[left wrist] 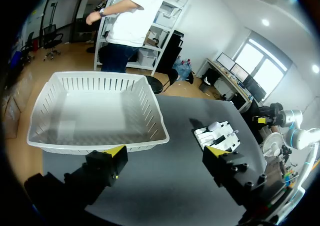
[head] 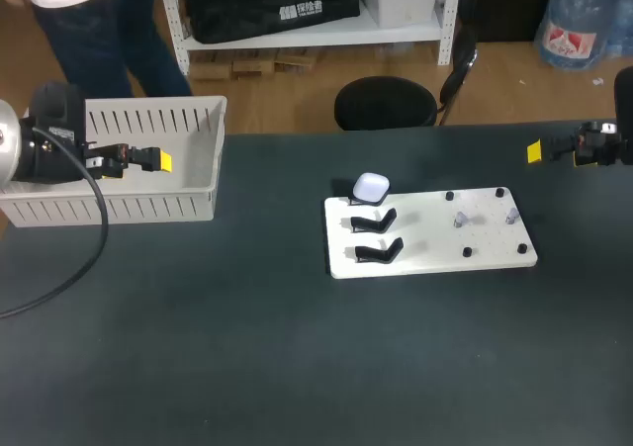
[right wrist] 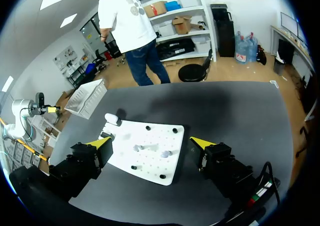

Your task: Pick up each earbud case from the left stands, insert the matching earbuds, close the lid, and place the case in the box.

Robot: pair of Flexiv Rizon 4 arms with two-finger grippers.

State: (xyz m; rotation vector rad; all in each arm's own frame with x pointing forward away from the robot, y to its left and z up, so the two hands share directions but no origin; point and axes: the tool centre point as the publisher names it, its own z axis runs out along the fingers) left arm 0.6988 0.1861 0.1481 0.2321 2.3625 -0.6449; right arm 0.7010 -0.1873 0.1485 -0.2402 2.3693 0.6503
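Our left claw (head: 161, 159) gapes empty at the box (head: 148, 209), well apart from the case (head: 372, 187), which sits on the rearmost left stand (head: 364, 202) of the board (head: 425, 248) mid-tabletop (head: 247, 347). Our right claw (head: 534, 151), also released, hangs past the board's right end.

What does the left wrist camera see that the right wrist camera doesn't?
Only the left wrist view looks down into the white box, close up, just ahead of the open left gripper. Only the right wrist view plainly shows the two small pale pieces on the board, likely earbuds, ahead of the open right gripper. Both show the white board, the white earbud case at its edge, and the box.
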